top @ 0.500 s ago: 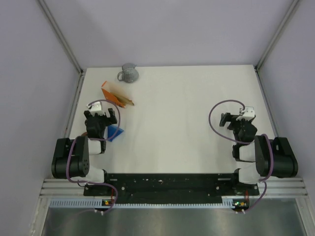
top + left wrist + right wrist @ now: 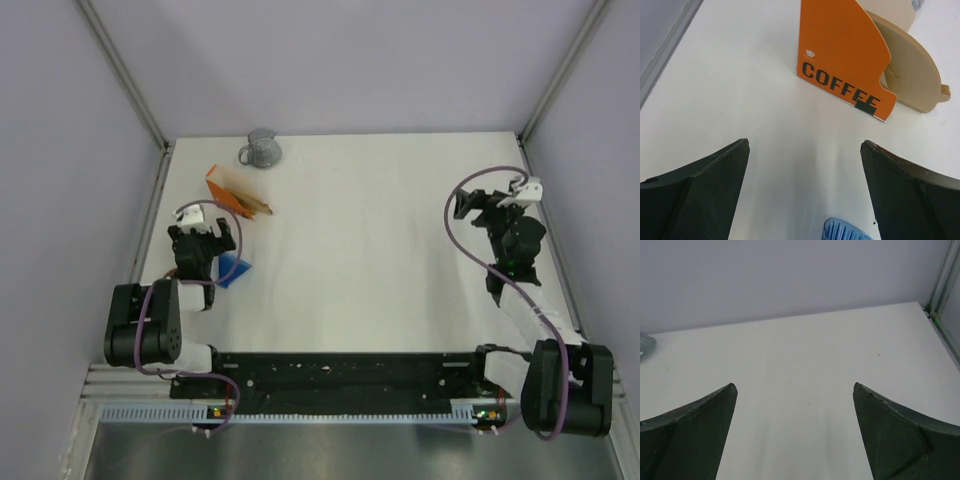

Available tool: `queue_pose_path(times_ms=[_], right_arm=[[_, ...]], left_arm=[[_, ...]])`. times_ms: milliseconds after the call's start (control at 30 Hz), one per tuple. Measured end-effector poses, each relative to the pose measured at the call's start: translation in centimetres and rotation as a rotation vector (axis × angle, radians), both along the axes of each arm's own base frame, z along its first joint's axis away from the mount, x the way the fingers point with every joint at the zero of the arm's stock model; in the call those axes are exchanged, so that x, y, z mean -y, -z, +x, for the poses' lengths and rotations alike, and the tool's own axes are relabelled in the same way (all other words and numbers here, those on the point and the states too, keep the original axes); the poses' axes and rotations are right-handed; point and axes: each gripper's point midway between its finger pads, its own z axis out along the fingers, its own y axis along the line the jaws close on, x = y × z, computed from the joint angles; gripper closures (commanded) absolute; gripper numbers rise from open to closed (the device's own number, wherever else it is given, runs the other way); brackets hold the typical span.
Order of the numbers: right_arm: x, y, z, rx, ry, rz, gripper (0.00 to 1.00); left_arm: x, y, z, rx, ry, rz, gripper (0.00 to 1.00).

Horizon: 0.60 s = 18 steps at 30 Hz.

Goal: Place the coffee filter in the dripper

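Nearest, we see the blue dripper (image 2: 237, 270) on the table (image 2: 380, 260), just beside our left gripper (image 2: 805, 145), whose jaws gape wide. Our right gripper (image 2: 795, 390) is spread wide too, holding nothing. Beyond sits the orange packet (image 2: 840, 55) with its tan filter papers (image 2: 912, 75); farthest, the grey mug (image 2: 262, 150).

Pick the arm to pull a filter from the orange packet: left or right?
Left. The left tool, open, faces the orange cardboard packet and the tan paper filters behind it, with the blue ribbed dripper just below. The right tool sits at the white table's far right, away from all three.
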Motion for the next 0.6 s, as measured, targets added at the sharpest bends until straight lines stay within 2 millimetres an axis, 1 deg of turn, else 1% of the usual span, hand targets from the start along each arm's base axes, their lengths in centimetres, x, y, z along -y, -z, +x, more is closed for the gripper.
queue_pose_path(times_ms=[67,100,133,200,333,433,500,533,600], right_arm=[[-0.9,-2.5,0.7,0.006,-0.052,0.024,0.01],[-1.3,-3.3,0.9,0.007,-0.072,0.032,0.01],[-1.8,-4.3,1.1,0.005,-0.1,0.049,0.01],[-2.6,-5.5,1.2,-0.004,-0.144,0.08,0.01],[-3.8,-6.4,1.1,-0.057,-0.201,0.144,0.01],[-4.4,-6.9,1.0,-0.102,-0.23,0.175,0.01],[-4.7,-7.4,0.9,-0.127,-0.246,0.187,0.01],[-4.9,-7.8,0.9,-0.137,-0.256,0.192,0.02],[-5.2,-8.1,0.8,-0.154,-0.271,0.196,0.02]], left_arm=[[-0.6,-0.1,0.0,-0.024,-0.033,-0.014,0.01],[-0.9,-0.6,0.2,-0.026,-0.051,-0.019,0.01],[-1.3,-1.2,0.4,-0.028,-0.066,-0.028,0.01],[-2.0,-3.1,1.0,-0.003,-0.092,-0.032,0.01],[-2.8,-6.9,1.5,0.072,-0.118,-0.018,0.01],[-3.1,-8.7,1.9,0.067,-0.122,-0.006,0.01],[-2.6,-10.2,3.3,0.014,-0.073,0.001,0.01],[-2.1,-11.5,4.4,-0.008,-0.031,0.0,0.01],[-0.9,-14.4,6.6,-0.03,0.065,0.001,0.06]])
